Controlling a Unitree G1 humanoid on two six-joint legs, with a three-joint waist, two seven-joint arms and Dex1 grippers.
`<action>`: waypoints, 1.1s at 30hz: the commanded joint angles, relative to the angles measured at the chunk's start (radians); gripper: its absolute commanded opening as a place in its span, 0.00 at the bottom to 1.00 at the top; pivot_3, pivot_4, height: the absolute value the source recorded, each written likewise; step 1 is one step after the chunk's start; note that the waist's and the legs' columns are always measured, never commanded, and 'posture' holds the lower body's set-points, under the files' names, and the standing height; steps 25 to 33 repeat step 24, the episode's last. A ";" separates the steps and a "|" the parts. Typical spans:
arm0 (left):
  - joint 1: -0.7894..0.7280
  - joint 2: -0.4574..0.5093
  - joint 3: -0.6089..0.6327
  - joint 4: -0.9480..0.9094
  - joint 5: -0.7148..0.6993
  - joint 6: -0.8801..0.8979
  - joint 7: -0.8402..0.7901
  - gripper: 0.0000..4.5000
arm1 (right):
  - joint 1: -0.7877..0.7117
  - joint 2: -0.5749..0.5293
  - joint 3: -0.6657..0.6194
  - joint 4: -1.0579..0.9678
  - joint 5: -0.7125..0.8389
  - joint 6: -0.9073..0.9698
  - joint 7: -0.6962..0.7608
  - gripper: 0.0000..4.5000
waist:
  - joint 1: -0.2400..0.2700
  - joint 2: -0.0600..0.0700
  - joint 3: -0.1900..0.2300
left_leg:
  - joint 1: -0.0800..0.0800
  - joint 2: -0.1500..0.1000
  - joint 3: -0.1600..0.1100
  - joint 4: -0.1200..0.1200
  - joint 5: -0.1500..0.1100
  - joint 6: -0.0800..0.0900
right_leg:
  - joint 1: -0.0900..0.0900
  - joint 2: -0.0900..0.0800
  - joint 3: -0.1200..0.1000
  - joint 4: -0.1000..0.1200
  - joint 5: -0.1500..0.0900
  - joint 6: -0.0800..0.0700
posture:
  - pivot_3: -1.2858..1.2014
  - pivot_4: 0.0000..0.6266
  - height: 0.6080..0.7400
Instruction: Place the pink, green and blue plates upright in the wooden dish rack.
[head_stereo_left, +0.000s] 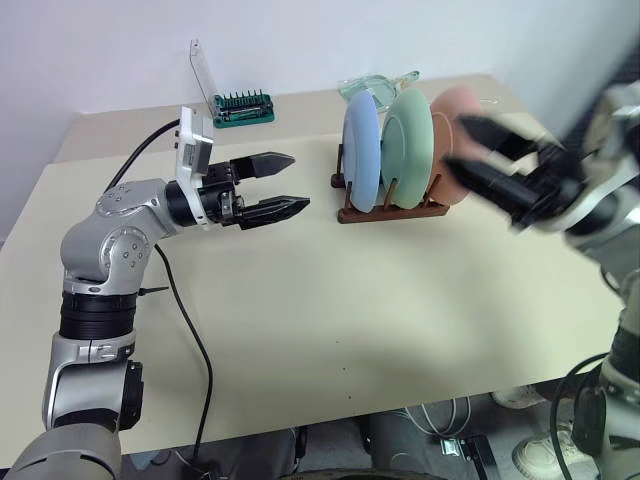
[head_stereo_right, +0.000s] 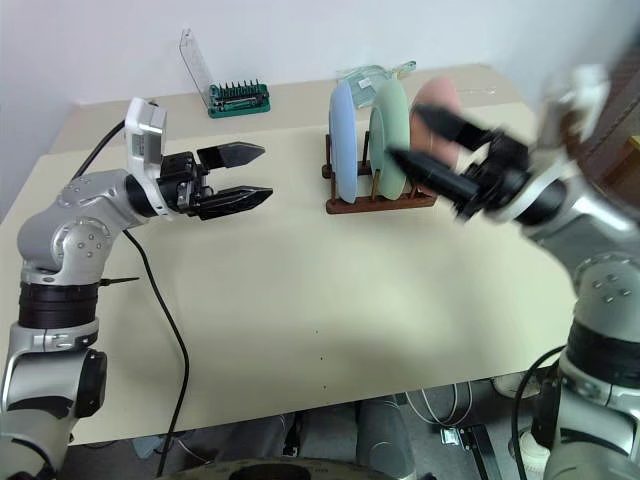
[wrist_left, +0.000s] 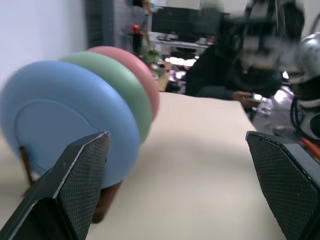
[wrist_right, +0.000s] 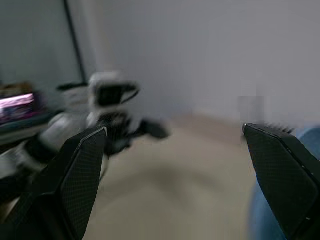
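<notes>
The blue plate (head_stereo_left: 360, 150), green plate (head_stereo_left: 410, 140) and pink plate (head_stereo_left: 458, 105) stand upright side by side in the wooden dish rack (head_stereo_left: 390, 212) at the back of the table. My right gripper (head_stereo_left: 460, 145) is blurred, open and empty, and hangs in front of the pink plate, covering part of it. My left gripper (head_stereo_left: 285, 183) is open and empty, level, pointing at the rack from its left with a clear gap. The left wrist view looks at the blue plate (wrist_left: 65, 115), with the green plate (wrist_left: 120, 80) and pink plate (wrist_left: 142, 67) behind it.
A green tray of screwdriver bits (head_stereo_left: 243, 107) with a raised clear lid sits at the back left. A clear glass item (head_stereo_left: 375, 83) lies behind the rack. A black cable (head_stereo_left: 185, 320) trails over the table's left side. A seated person (wrist_left: 225, 65) is in the background.
</notes>
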 joint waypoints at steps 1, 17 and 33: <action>0.032 0.019 -0.015 -0.036 -0.007 0.013 -0.024 1.00 | 0.023 -0.035 0.008 -0.080 0.075 0.041 0.038 1.00 | 0.001 0.000 0.000 | 0.000 0.000 0.000 0.000 0.000 0.000 | 0.000 0.000 0.000 0.000 0.000 0.000 | 0.52 0.24 1.00; 0.156 0.022 -0.125 -0.112 0.008 0.014 -0.119 1.00 | 0.224 -0.206 -0.021 -0.221 0.038 0.065 0.102 1.00 | 0.027 -0.001 0.000 | 0.000 0.000 0.001 0.001 -0.002 0.004 | 0.002 0.000 0.000 -0.005 0.001 0.001 | 0.52 0.24 1.00; 0.142 -0.022 -0.131 -0.097 0.042 -0.028 -0.083 1.00 | 0.175 -0.213 0.001 -0.191 0.035 0.050 0.091 1.00 | 0.027 -0.001 0.000 | 0.000 0.001 0.001 0.001 -0.001 0.002 | 0.003 0.000 0.000 -0.007 0.002 0.001 | 0.52 0.24 1.00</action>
